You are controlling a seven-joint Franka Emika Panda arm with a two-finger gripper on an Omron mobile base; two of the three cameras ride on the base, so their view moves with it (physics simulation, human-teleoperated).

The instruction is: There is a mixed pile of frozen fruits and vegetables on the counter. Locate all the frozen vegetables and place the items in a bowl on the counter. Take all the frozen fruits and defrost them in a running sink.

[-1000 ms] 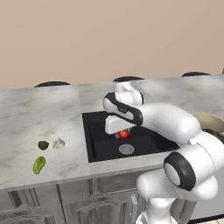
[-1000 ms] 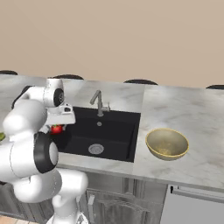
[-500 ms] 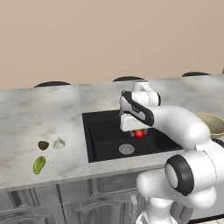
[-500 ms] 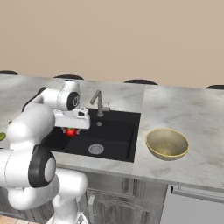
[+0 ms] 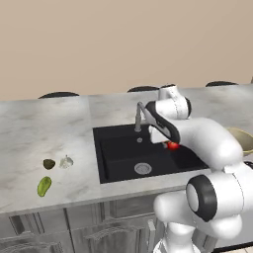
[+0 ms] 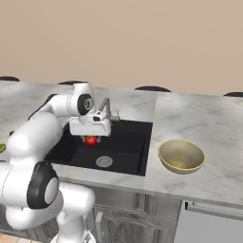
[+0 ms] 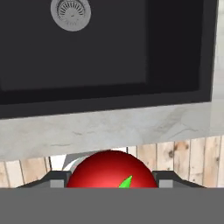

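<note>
My gripper (image 5: 171,144) is shut on the red tomato (image 5: 173,146) and hangs over the right part of the black sink (image 5: 118,153). In the right base view the gripper (image 6: 90,136) carries the tomato (image 6: 90,140) above the sink (image 6: 128,142), left of the tan bowl (image 6: 181,155). In the hand view the tomato (image 7: 111,170) sits between my fingers (image 7: 168,178), with its green top showing. On the counter (image 5: 39,133) left of the sink lie the white bulb (image 5: 66,161), the dark olive lump (image 5: 48,164) and the yellow-green oblong fruit (image 5: 44,186).
The grey faucet (image 5: 139,114) stands at the back edge of the sink, close behind the hand. The round silver drain (image 7: 71,13) lies in the basin floor. Grey cabinets run under the counter (image 6: 209,123), and dark chair backs show behind it.
The arm has swung to the right over the sink with the tomato still in its grip, from the basin's left side to past its middle. The counter items have not moved.
</note>
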